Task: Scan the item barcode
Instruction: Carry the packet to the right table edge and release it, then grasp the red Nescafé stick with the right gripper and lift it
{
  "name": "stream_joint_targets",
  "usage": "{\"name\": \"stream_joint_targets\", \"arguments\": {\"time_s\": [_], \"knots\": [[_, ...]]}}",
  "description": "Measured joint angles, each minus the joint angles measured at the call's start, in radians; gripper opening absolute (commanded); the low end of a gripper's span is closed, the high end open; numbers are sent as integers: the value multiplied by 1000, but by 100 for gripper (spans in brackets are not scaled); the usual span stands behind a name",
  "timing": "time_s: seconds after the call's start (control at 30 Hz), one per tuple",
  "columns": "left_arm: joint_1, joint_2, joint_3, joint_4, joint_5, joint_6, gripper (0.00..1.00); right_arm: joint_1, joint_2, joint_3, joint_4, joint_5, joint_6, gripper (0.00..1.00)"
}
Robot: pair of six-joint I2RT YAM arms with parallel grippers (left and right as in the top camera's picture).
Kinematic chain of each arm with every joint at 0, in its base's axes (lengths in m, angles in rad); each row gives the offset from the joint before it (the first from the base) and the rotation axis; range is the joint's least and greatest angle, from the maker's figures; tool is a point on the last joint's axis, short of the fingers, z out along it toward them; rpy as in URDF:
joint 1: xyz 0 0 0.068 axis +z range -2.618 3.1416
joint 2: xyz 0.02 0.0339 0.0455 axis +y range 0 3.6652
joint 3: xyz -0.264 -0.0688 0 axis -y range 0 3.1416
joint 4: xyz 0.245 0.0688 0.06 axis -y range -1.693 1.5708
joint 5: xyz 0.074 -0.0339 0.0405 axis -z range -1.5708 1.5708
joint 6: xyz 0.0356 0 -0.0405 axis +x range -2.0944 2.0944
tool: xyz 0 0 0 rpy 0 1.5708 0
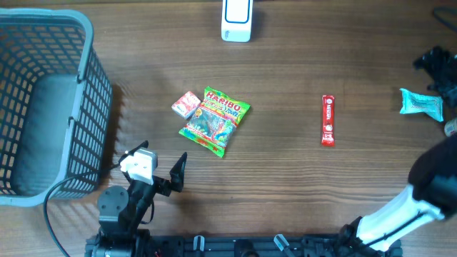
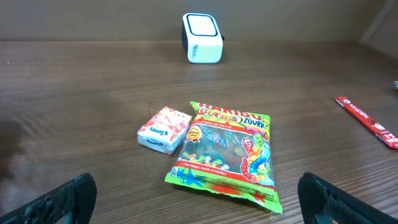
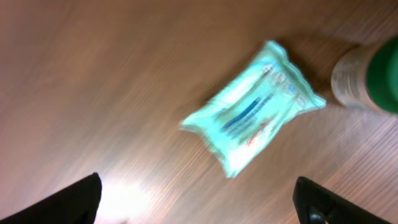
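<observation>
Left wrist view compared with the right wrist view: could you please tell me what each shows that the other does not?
Only the left wrist: a white boxy device, a pink-and-white tissue pack, a green gummy-candy bag beside it, and a red stick packet. Only the right wrist: a pale teal plastic packet and a green-topped round container near it. Both: the brown wooden table; the left end effector and the right end effector each stand open and empty.

Grey plastic mesh basket at left of brown wooden table; green Haribo gummy bag just beside small pink tissue pack.
</observation>
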Motion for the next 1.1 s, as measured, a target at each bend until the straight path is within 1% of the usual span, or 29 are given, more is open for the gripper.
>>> {"name": "stream_joint_targets", "arguments": {"time_s": [0.03, 0.07, 0.1, 0.13, 0.17, 0.2, 0.27, 0.3, 0.33, 0.37, 0.47, 0.63, 0.7, 0.77, 0.8, 0.83, 0.87, 0.9, 0.93, 0.97, 1.1], "knots": [[0, 0, 0, 0, 0, 0, 100, 36, -82, 13, -48, -19, -7, 100], [0, 0, 0, 0, 0, 0, 100, 121, -196, 35, -141, -50, -28, 100], [0, 0, 0, 0, 0, 0, 100, 158, -231, 40, -182, -68, -38, 100], [0, 0, 0, 0, 0, 0, 100, 247, -257, 43, -279, -100, -61, 100], [0, 0, 0, 0, 0, 0, 100, 306, -257, 18, -289, -115, -71, 100], [0, 0, 0, 0, 0, 0, 100, 368, -248, -32, -279, -122, -80, 99], [0, 0, 0, 0, 0, 0, 100, 464, -231, -154, -190, -132, -82, 79], [0, 0, 0, 0, 0, 0, 100, 512, -222, -241, -129, -139, -80, 79], [0, 0, 0, 0, 0, 0, 100, 542, -216, -334, -71, -144, -82, 88], [0, 0, 0, 0, 0, 0, 100, 552, -211, -422, -1, -146, -82, 89], [0, 0, 0, 0, 0, 0, 100, 550, -208, -547, 108, -121, -82, 89], [0, 0, 0, 0, 0, 0, 100, 550, -180, -572, 174, 18, -82, 90], [0, 0, 0, 0, 0, 0, 100, 550, -125, -572, 201, 50, -82, 88], [0, 0, 0, 0, 0, 0, 100, 550, -37, -573, 227, 70, -84, 84], [0, 0, 0, 0, 0, 0, 100, 550, 24, -573, 247, 80, -115, 75], [0, 0, 0, 1, 0, 0, 100, 549, 38, -566, 255, 79, -121, 67], [0, 0, 0, 0, 0, 0, 100, 549, 52, -557, 256, 81, -144, 61], [0, 0, 0, 1, 0, 0, 100, 550, 63, -544, 260, 82, -161, 51], [0, 0, 0, 0, 0, 0, 100, 550, 77, -528, 265, 82, -187, 31], [0, 0, 0, 0, 0, 0, 100, 550, 94, -513, 272, 79, -221, 4], [0, 0, 0, 0, 0, 0, 100, 553, 116, -488, 280, 72, -265, 4]]}}
